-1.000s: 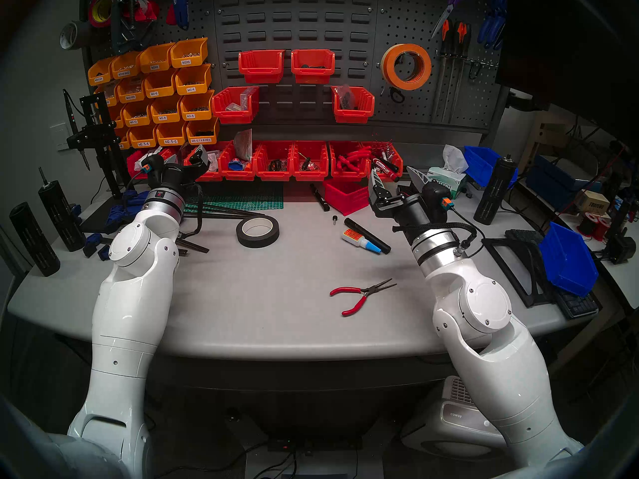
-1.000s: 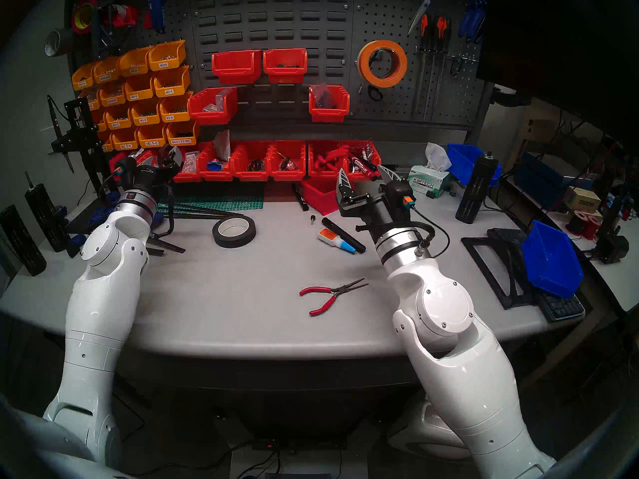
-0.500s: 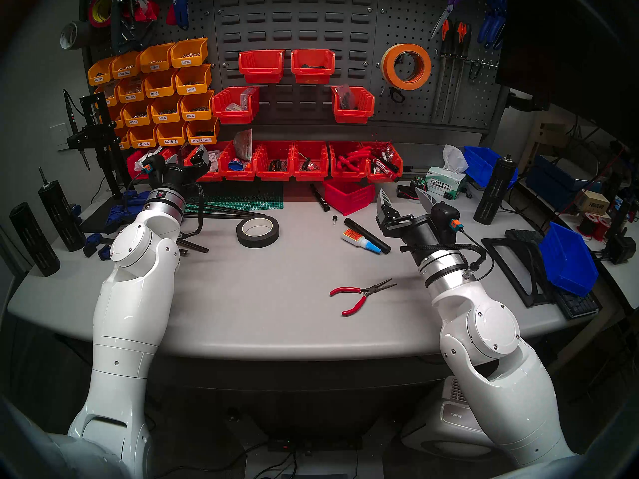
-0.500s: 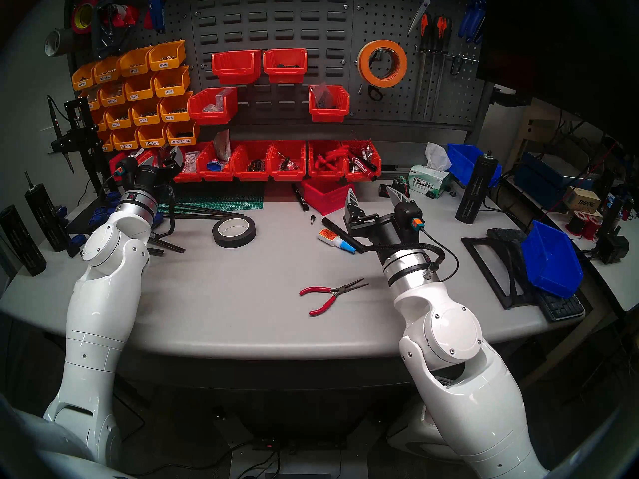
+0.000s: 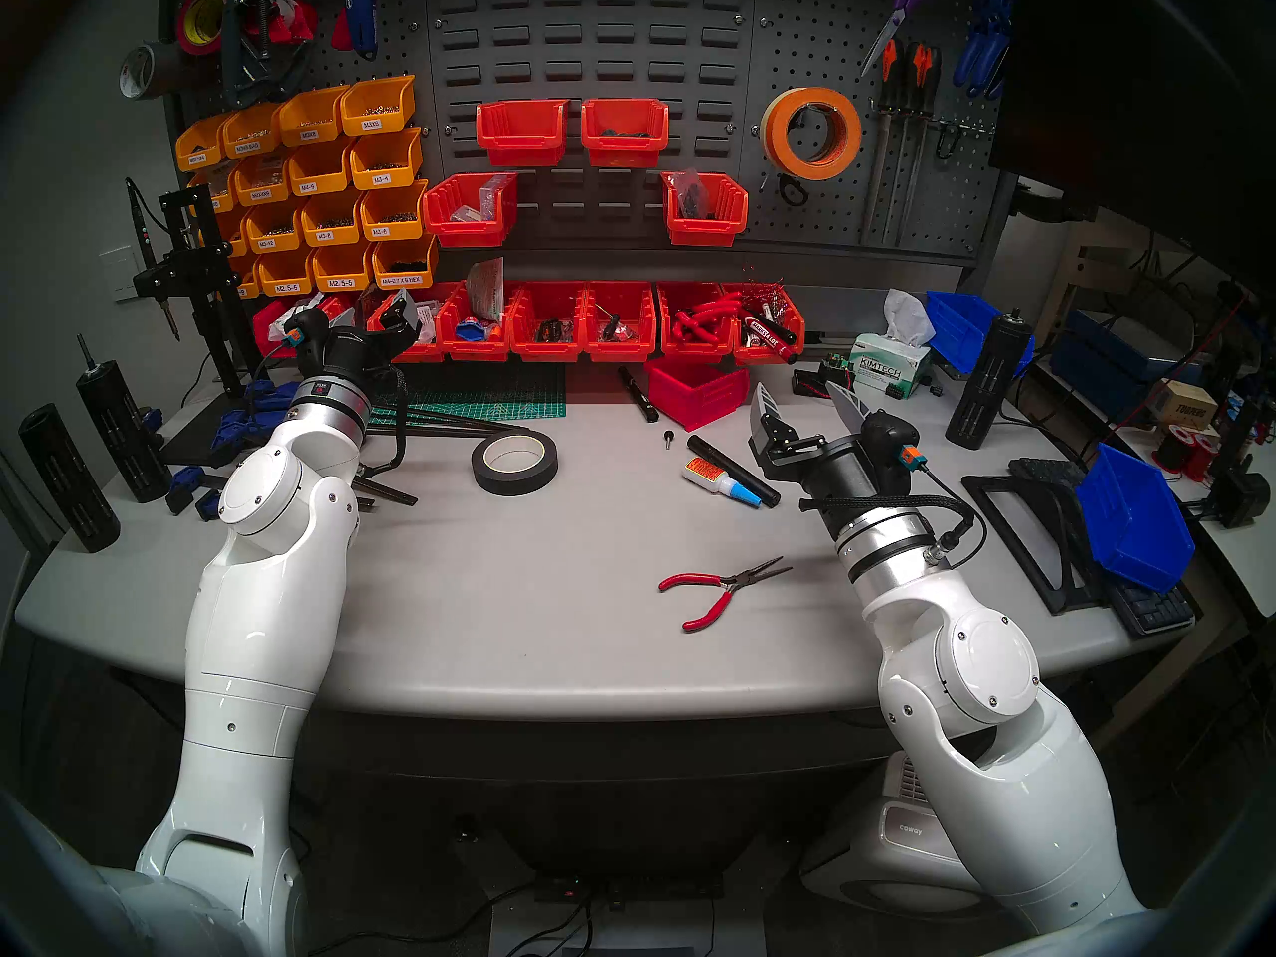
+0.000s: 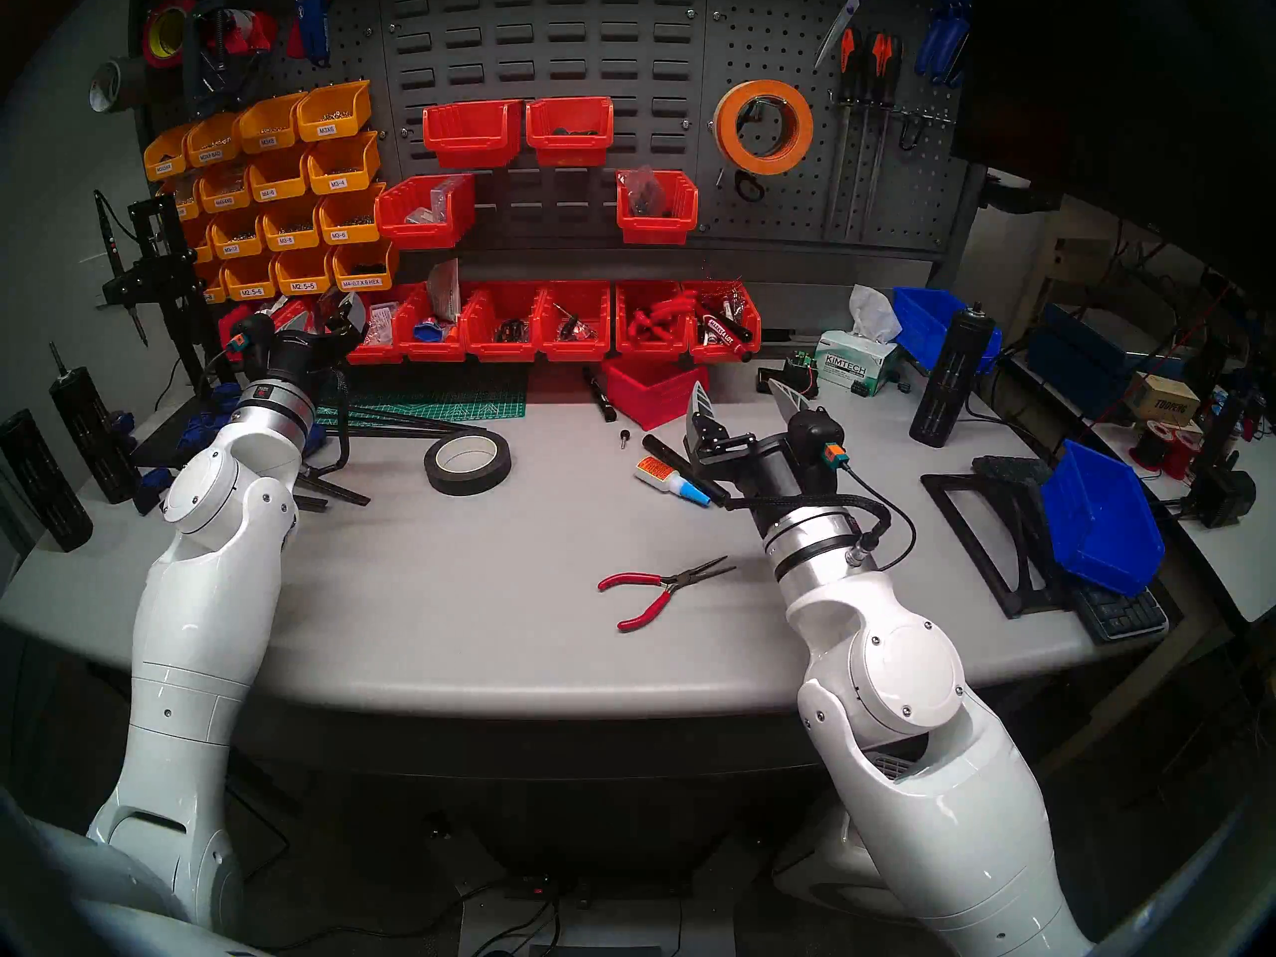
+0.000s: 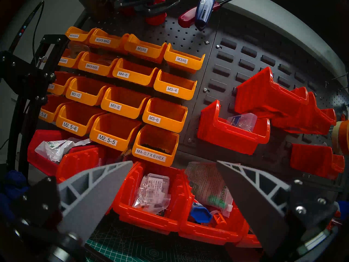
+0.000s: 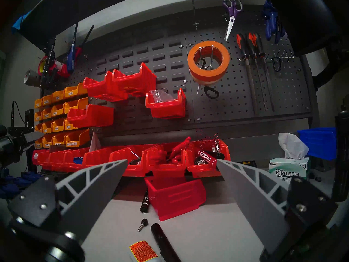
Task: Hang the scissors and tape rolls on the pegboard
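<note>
Head view: the orange tape roll [image 5: 812, 131] hangs on the pegboard [image 5: 967, 175], the scissors [image 5: 793, 189] just above — well above the right gripper [image 5: 804, 402], spread wide and empty. Left wrist view: left gripper [image 7: 174, 164] likewise agape, holding nothing.

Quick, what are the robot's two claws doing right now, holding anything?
Left gripper: open, holding nothing.
Right gripper: open, holding nothing.

Tape rolls [image 5: 811, 132] below scissors [image 5: 793, 189] on pegboard [image 5: 967, 196]
</note>
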`<state>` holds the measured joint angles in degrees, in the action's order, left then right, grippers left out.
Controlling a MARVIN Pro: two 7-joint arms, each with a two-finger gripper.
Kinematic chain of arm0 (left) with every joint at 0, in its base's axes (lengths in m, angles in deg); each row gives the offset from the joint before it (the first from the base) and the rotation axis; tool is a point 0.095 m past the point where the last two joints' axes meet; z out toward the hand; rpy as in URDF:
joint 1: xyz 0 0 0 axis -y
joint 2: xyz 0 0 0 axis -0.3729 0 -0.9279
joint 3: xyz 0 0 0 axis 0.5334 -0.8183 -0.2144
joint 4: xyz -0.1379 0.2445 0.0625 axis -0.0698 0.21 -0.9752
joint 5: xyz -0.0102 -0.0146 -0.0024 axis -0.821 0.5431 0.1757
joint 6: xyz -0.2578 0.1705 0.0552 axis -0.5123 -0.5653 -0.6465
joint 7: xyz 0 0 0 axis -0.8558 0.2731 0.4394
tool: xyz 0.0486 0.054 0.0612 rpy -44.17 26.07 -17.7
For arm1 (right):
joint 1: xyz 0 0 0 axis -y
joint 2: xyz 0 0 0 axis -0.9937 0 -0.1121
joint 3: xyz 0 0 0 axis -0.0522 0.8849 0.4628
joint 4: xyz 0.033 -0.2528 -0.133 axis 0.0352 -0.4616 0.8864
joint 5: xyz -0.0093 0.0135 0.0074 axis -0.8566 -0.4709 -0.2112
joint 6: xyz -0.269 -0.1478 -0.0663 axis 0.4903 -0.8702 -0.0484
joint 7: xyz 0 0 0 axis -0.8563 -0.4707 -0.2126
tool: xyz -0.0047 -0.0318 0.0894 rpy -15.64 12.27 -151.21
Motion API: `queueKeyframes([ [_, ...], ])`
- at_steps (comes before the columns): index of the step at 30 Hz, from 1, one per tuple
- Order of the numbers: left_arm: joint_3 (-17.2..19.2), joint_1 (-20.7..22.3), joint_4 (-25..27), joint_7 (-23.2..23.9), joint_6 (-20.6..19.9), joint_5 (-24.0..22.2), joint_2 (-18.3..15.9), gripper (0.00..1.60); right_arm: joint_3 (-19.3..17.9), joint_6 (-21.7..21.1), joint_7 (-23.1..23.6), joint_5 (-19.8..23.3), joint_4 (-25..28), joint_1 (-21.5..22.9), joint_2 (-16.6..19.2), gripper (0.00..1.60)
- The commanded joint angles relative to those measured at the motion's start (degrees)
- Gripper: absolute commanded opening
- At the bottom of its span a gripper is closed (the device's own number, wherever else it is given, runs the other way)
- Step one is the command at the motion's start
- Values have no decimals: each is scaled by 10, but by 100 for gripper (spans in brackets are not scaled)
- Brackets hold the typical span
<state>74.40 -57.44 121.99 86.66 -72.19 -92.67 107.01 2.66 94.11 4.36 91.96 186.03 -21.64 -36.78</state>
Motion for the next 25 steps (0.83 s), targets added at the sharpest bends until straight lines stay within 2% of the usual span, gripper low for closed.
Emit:
queueKeyframes([
  [1, 3, 17, 20, 2, 8, 1, -2, 160, -6, 11, 0, -3, 21, 7, -1, 160],
  [25, 2, 16, 20, 1, 8, 0, -3, 160, -8, 11, 3, -6, 21, 6, -5, 160],
])
